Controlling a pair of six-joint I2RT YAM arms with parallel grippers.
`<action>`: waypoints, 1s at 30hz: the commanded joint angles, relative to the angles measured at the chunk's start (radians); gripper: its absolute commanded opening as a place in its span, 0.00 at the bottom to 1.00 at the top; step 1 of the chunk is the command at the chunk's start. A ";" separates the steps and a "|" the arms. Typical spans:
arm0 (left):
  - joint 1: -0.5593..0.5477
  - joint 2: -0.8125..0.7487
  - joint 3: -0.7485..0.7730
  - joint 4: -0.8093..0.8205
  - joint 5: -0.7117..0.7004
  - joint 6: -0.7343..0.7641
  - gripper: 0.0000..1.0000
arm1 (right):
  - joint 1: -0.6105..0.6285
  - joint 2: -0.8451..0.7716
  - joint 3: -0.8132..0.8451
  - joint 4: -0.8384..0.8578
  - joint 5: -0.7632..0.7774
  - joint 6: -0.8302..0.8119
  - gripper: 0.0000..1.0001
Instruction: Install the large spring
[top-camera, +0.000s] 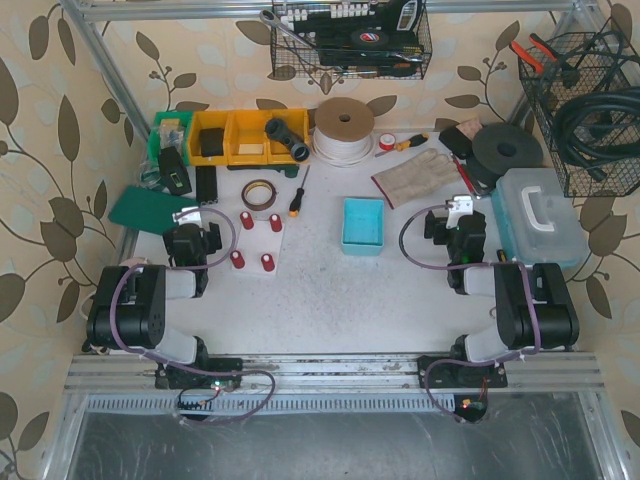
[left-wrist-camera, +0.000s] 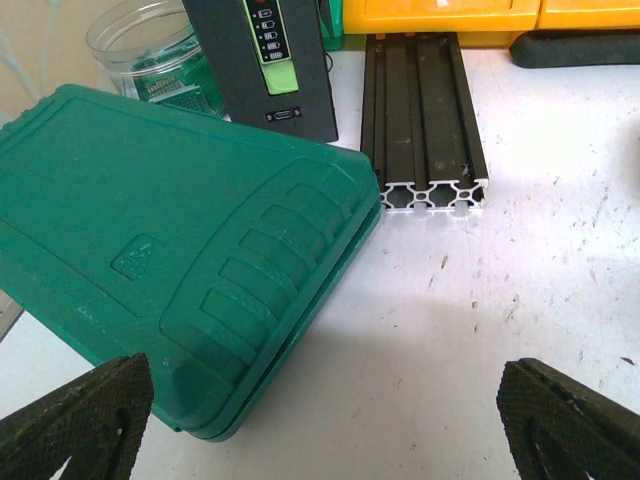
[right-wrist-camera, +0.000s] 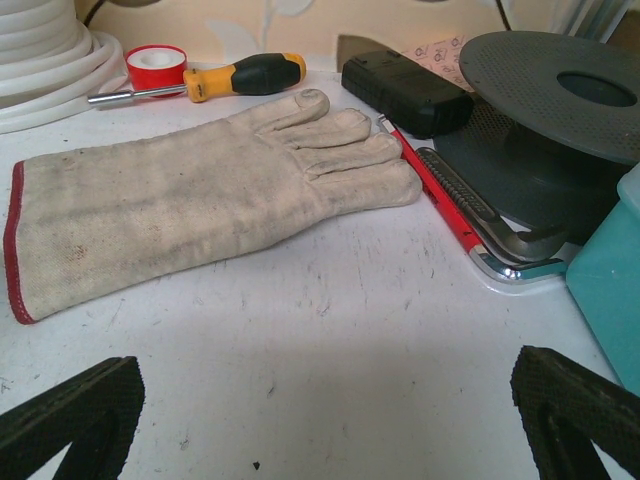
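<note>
The large spring does not show in any view. A white plate (top-camera: 257, 243) with several upright red cylinders (top-camera: 246, 221) lies left of centre on the table. My left gripper (top-camera: 192, 215) hovers just left of that plate. It is open, with wide jaws (left-wrist-camera: 320, 430) over bare table beside a green case (left-wrist-camera: 170, 250). My right gripper (top-camera: 458, 210) is at the right, also open (right-wrist-camera: 330, 420) and empty, above bare table in front of a work glove (right-wrist-camera: 200, 190).
A small blue tray (top-camera: 362, 225) sits at the centre. A black aluminium profile (left-wrist-camera: 425, 120), a dark power bank (left-wrist-camera: 270, 60) and yellow bins (top-camera: 245, 135) stand behind the left gripper. A black spool (right-wrist-camera: 560, 90), a red cutter (right-wrist-camera: 440, 190) and a teal box (top-camera: 540, 215) crowd the right.
</note>
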 joint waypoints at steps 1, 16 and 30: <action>0.002 -0.002 0.013 0.009 0.021 -0.001 0.96 | 0.007 0.017 -0.005 0.023 -0.004 -0.009 1.00; -0.002 -0.003 0.016 0.003 0.023 0.002 0.96 | 0.011 0.016 -0.003 0.021 0.001 -0.011 1.00; -0.001 0.001 0.019 0.000 0.026 0.002 0.96 | 0.013 0.016 -0.004 0.021 0.006 -0.012 1.00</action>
